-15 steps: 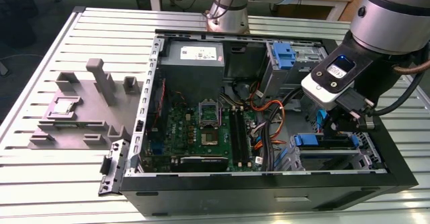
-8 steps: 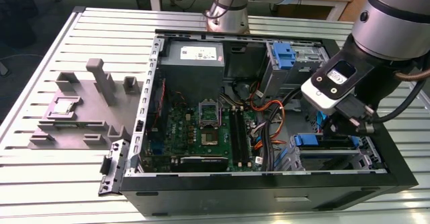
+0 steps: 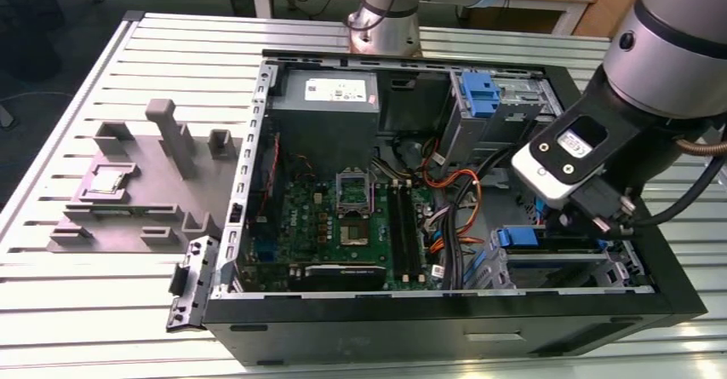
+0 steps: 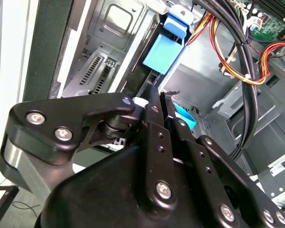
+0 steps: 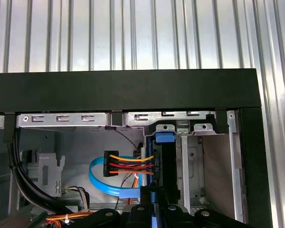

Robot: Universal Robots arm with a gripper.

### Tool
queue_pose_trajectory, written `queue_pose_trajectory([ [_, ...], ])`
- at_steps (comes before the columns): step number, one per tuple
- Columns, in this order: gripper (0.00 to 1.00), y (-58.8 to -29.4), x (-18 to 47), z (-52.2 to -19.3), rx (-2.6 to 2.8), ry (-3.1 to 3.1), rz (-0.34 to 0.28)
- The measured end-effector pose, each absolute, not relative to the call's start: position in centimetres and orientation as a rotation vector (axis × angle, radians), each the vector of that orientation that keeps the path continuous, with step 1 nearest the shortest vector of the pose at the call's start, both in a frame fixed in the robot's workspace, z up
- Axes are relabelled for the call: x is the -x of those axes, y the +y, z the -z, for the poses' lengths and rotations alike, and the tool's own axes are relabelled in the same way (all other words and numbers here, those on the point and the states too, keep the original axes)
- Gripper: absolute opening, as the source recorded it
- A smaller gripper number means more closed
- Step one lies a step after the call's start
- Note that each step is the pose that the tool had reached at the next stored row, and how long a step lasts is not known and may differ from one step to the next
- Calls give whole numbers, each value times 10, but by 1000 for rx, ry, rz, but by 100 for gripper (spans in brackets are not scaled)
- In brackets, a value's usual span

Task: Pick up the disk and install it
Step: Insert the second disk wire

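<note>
In the exterior view, the pincer (image 3: 593,217) is lowered into the open computer case (image 3: 455,311) at its corner on the exterior view's right, directly above the drive cage (image 3: 563,268). In the second wrist view, its fingers (image 4: 156,111) are closed together beside the disk (image 4: 162,53), which stands on edge and extends straight ahead into the cage. In the first wrist view, the disk's long axis runs from the fingertips toward the case wall, its blue rail (image 5: 164,138) foremost.
</note>
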State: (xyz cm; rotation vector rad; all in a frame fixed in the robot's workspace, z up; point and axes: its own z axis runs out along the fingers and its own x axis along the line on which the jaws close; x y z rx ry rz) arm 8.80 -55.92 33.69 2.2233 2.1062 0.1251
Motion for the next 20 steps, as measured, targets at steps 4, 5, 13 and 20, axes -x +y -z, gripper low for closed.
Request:
queue_pose_trajectory([
  [4,16,-565,-88,-337,-2230,2111,-145],
  [5,16,-565,-88,-337,-2230,2111,-146],
  [13,16,-565,-87,-337,-2215,2122,-152],
  [20,16,-566,-88,-336,-2183,2157,-153],
])
